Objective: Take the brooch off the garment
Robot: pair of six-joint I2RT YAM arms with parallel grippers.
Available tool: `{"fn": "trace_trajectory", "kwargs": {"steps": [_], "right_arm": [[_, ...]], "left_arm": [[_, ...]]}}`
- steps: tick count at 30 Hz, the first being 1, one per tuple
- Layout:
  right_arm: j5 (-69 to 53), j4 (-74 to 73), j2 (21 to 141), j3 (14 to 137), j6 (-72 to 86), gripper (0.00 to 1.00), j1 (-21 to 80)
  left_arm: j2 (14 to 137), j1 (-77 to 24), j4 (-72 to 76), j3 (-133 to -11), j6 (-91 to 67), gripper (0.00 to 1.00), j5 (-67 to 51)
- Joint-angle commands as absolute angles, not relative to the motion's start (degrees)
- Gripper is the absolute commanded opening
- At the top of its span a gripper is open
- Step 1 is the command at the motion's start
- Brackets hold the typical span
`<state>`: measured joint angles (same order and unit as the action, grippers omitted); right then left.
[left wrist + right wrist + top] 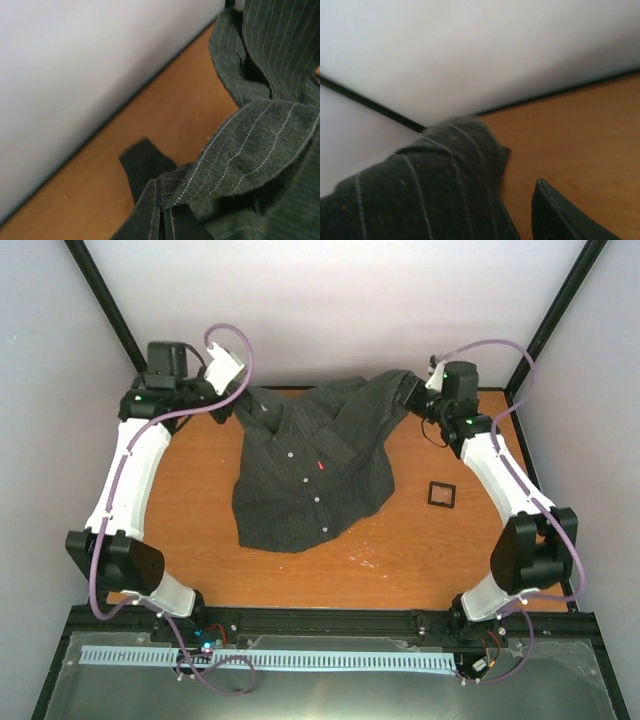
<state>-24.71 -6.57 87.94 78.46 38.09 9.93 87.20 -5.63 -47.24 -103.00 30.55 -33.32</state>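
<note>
Striped shirt [310, 465] is grasped by left end effector [228, 408].

The garment's far part is held up off the table [410, 560], stretched between the two grippers. Its far-left corner sits between the left gripper's [232, 412] fingers [145, 162], and its far-right sleeve sits between the right gripper's [412, 392] fingers. The brooch [320, 467] sits on the garment, nearer than both pairs of fingers and between them. The tray [441, 494] lies on the table nearer than the right fingers, just off the garment's right edge.
</note>
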Motion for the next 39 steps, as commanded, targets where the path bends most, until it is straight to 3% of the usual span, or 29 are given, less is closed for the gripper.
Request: {"fn": "trace_trajectory", "kwargs": {"steps": [1,3,8,15,19,23,27,34,37,39], "right_arm": [[-15.78,-19.02,94.18,79.85,31.37,0.63,9.76],[-13.3,-22.88,97.29,81.58,28.7,0.77,9.74],[-5.84,-27.95,101.71,82.93,23.8,0.95,9.92],[11.9,-29.2,98.48,80.3,23.33,0.96,11.43],[10.19,-19.75,94.73,76.49,19.98,0.95,17.87],[6.8,-16.25,100.43,78.66,12.74,0.96,30.04],[3.59,-12.87,106.37,79.24,9.61,0.9,35.21],[-1.86,-14.06,115.21,84.28,9.3,0.69,36.38],[1.04,-16.57,117.67,86.38,9.28,0.54,36.11],[2.89,-18.13,118.34,86.96,10.18,0.37,35.2]], "left_arm": [[86.46,-6.05,-40.88,-95.61,31.23,0.01,-28.61],[87.24,-6.14,-38.86,-92.05,31.13,0.01,-28.79],[92.09,-6.37,-35.76,-86.52,28.29,0.01,-34.05],[98.36,-6.59,-32.63,-89.1,25.02,0.01,-33.86],[98.54,-6.59,-29.18,-88.69,24.22,0.01,-33.76],[99.12,-6.59,-26.66,-88.64,22.35,0.01,-29.87],[98.49,-6.5,-26.64,-88.4,21.62,0.01,-27.56],[96.94,-6.5,-30.37,-90.43,21.43,0.01,-30.27],[96.11,-6.5,-31.49,-91.72,21.12,0.01,-30.93],[95.28,-6.5,-31.73,-92.07,21.11,0.01,-31.22]]}}
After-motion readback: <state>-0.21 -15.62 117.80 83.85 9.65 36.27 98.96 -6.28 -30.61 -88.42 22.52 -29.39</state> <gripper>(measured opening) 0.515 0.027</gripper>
